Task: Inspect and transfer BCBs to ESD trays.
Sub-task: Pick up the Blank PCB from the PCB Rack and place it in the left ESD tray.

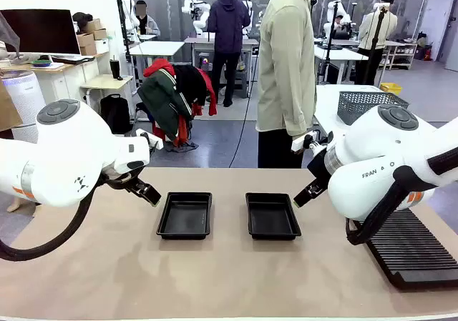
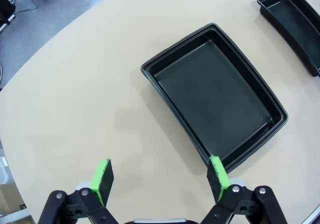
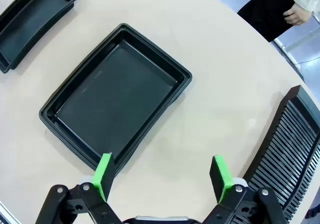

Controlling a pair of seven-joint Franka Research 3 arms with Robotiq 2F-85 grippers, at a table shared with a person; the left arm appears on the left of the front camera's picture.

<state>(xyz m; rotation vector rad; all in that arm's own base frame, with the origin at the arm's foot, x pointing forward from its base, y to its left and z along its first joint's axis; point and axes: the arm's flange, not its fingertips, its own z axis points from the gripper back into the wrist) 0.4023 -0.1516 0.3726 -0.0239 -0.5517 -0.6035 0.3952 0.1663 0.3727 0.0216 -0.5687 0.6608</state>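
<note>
Two empty black ESD trays lie side by side mid-table, the left tray and the right tray. My left gripper hovers above the table just left of the left tray. In its wrist view it is open, with the left tray ahead and to one side and nothing between the green pads. My right gripper hovers just right of the right tray. It is open too, one pad over the corner of the right tray. The BCBs are out of view.
A long black ribbed rack lies at the table's right, also seen as the rack beside my right gripper. A person stands at the far edge, a hand hanging. A wire-mesh basket sits on a table behind.
</note>
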